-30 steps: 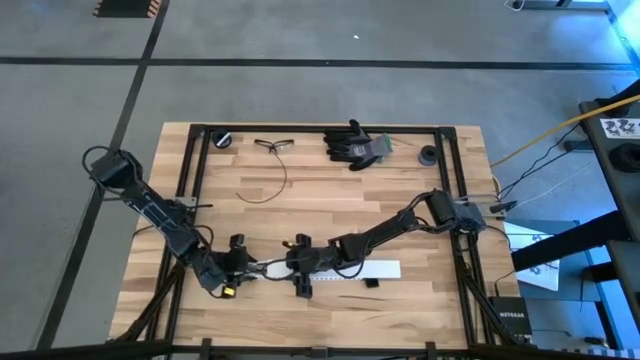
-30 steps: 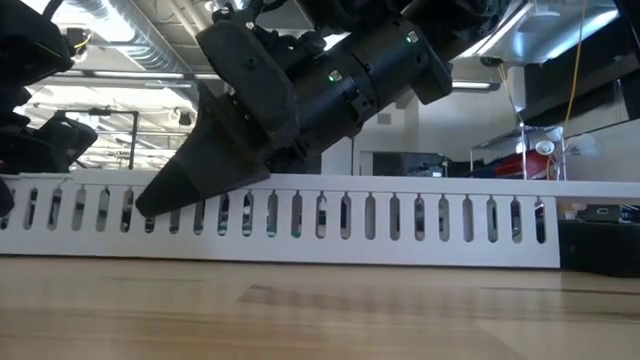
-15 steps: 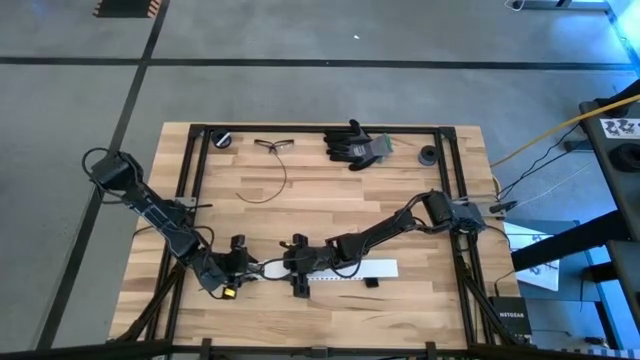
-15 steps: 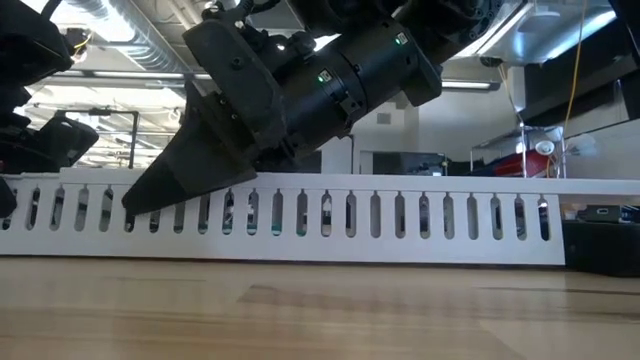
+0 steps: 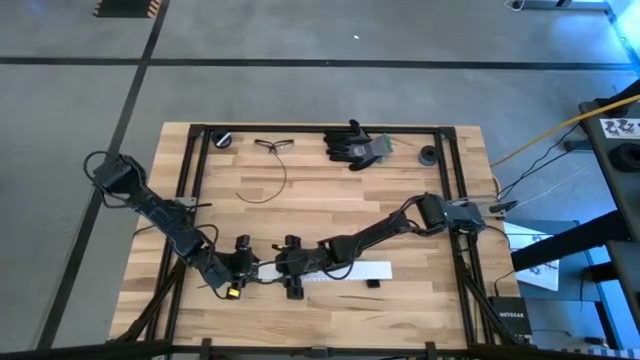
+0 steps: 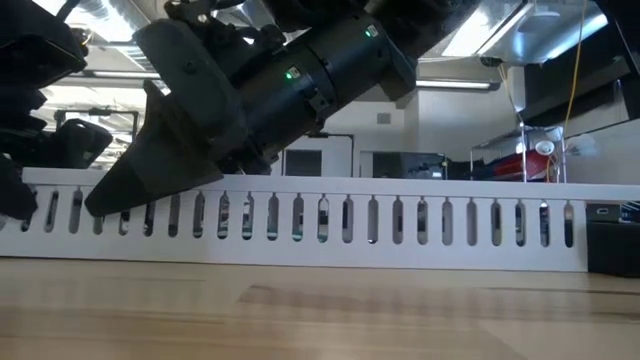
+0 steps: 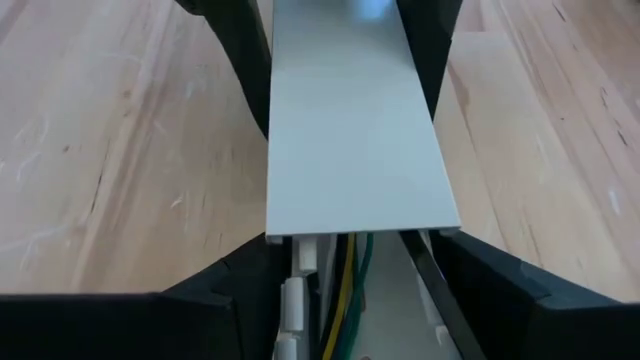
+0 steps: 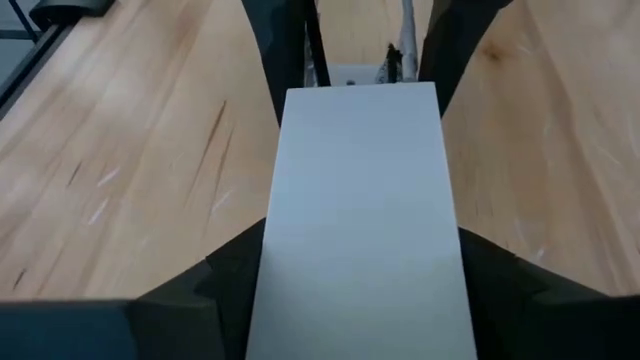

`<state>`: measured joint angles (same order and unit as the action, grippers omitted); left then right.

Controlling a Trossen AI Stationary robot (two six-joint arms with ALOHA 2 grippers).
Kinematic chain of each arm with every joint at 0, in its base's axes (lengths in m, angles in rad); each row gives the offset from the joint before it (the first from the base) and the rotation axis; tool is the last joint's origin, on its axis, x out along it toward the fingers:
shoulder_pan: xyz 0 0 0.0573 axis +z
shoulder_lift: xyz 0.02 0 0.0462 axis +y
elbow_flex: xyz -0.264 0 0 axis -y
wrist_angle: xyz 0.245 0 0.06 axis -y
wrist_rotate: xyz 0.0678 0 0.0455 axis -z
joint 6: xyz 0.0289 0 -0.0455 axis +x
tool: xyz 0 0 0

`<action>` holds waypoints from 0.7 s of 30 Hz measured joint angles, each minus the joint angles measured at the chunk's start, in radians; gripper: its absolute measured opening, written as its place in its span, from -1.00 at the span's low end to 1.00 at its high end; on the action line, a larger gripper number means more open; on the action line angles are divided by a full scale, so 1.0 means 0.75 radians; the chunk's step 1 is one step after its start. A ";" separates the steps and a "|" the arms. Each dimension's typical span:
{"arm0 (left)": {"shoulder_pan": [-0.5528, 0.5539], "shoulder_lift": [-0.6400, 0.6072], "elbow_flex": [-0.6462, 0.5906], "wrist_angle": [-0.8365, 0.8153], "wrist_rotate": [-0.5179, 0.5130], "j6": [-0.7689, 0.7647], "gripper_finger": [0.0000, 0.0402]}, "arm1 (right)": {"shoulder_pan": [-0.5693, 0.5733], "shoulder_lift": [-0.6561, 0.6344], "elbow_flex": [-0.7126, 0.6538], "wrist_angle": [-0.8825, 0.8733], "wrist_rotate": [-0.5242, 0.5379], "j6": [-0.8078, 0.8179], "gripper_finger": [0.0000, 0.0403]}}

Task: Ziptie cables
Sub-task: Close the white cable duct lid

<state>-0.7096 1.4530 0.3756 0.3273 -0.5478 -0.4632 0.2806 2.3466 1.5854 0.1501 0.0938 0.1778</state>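
The right gripper straddles the flat white cover of a slotted white cable duct, one dark finger against each long edge, so its jaws stand partly apart and clamped on the cover rather than free. Facing it from the duct's other end, the left gripper grips the same duct by its sides in the same half-open way; in the high view the two grippers sit close together near the front edge of the wooden table. The cables, yellow and green strands, lie inside the channel and show only at the uncovered end under the left wrist camera. No ziptie can be made out in either grip; a thin dark loop lies well apart toward the back of the table, near a pair of glasses and a black glove. The step in hand looks like sliding the cover along the duct to enclose the wires, not tying. Next, the left arm should brace the duct while the right slides the cover further on; only then can a tie be fetched.
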 joint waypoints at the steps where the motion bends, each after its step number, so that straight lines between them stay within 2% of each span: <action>1: 0.004 0.005 0.001 0.003 0.002 0.005 0.02 | 0.000 0.001 0.000 -0.001 0.000 -0.002 0.08; 6: 0.001 0.007 0.004 0.002 0.001 0.020 0.02 | 0.000 0.000 0.006 -0.043 0.001 0.000 0.10; 11: 0.017 0.008 0.015 -0.005 0.038 -0.005 0.05 | -0.003 -0.001 0.018 -0.087 -0.011 0.026 0.25; 17: 0.090 0.008 0.032 -0.029 0.146 0.021 0.27 | -0.004 -0.004 0.019 -0.103 -0.011 0.030 0.42; 21: 0.099 -0.047 0.113 -0.214 0.201 0.002 0.36 | -0.003 -0.020 0.016 -0.152 -0.021 0.034 0.47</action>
<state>-0.6353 1.4179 0.4606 0.1671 -0.3974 -0.4617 0.2785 2.3318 1.5970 0.0362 0.0780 0.2032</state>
